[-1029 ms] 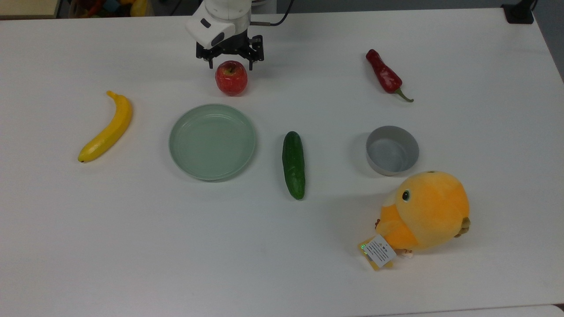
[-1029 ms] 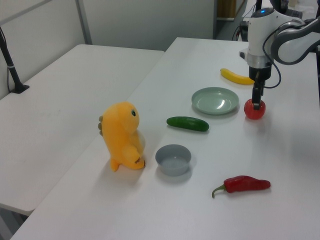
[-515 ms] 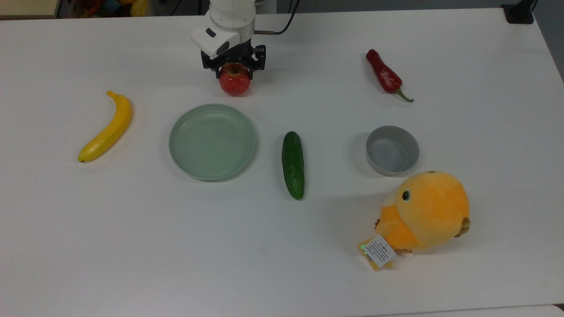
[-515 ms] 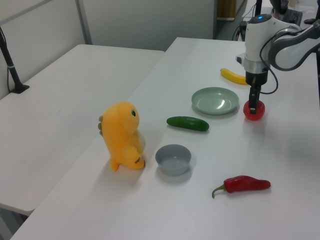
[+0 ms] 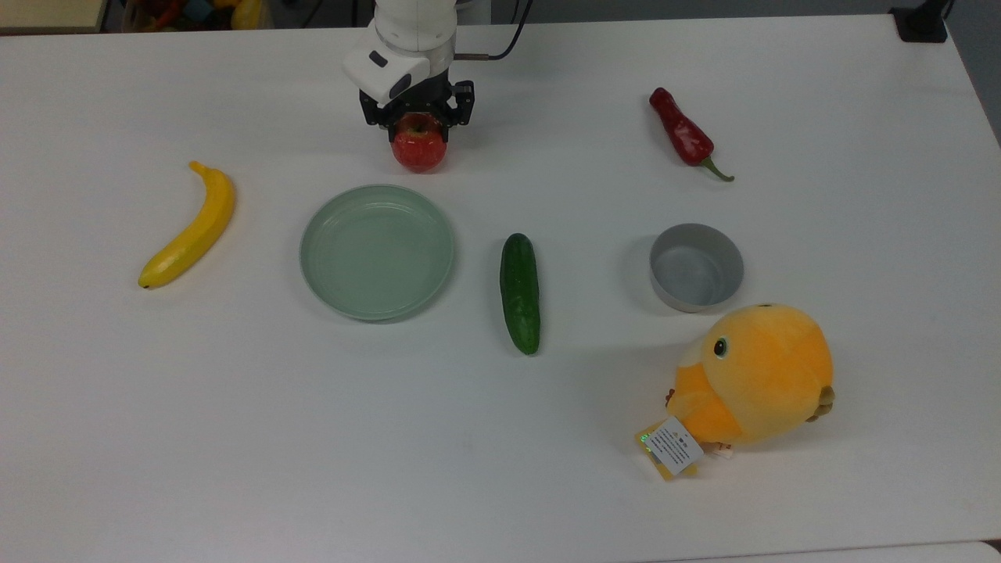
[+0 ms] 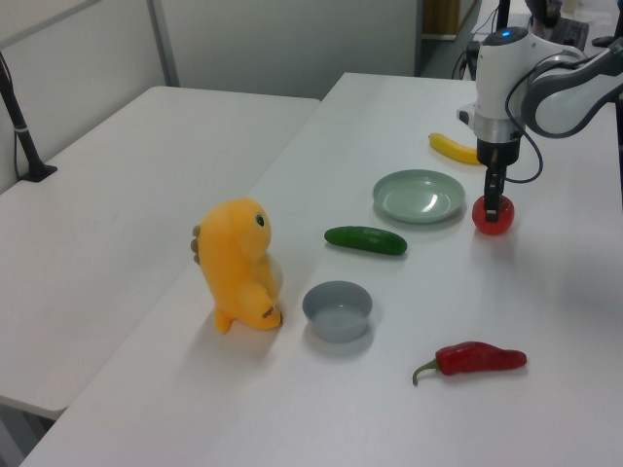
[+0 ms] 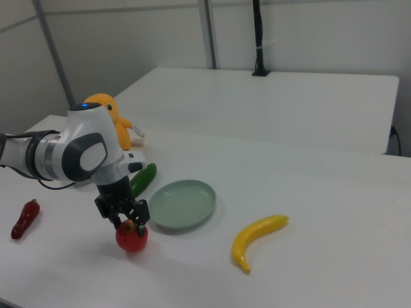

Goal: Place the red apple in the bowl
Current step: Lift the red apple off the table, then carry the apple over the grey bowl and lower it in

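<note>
The apple (image 5: 419,148) is sitting on the white table (image 5: 235,438) in the upper middle of the top view, just above the rim of the green plate (image 5: 377,252). The gripper (image 5: 417,125) is reaching straight down over the apple, its black fingers (image 5: 446,117) standing on either side of the fruit's upper half; they are closed on the apple, gripping it. In the right view the apple (image 7: 131,236) is lying at lower left with the gripper (image 7: 126,219) on top of it, and the plate (image 7: 182,203) is just to its right.

The bowl (image 5: 696,267) is sitting empty at right of centre in the top view, well apart from the apple. Between plate and bowl a cucumber (image 5: 521,292) is lying lengthwise. A chili (image 5: 685,134) is lying in the upper right, above the bowl. A yellow plush toy (image 5: 751,379) is resting just below the bowl, touching or nearly touching it. A banana (image 5: 191,227) is lying at far left.

In the left view the apple (image 6: 494,216) is at upper right, and the bowl (image 6: 338,310) is lower, near the centre.
</note>
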`<state>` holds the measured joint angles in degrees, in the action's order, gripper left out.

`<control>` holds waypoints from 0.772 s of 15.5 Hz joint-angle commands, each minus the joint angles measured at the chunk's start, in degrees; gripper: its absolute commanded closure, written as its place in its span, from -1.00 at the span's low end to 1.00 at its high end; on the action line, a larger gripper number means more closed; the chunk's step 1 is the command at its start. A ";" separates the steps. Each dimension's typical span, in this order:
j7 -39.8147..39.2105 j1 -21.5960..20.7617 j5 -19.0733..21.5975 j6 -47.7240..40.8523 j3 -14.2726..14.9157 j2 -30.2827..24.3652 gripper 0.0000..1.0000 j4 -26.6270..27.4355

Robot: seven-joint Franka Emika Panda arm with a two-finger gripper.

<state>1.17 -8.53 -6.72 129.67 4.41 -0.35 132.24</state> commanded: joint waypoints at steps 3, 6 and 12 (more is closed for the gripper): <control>0.05 -1.84 -0.05 0.68 -1.15 -1.32 0.31 -5.04; 1.98 -3.60 0.74 0.94 -2.82 0.44 0.33 -10.41; 2.25 -8.16 2.68 1.03 -5.11 9.21 0.32 -23.75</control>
<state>2.75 -13.93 -5.25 130.05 -0.70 1.04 117.56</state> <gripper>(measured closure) 0.278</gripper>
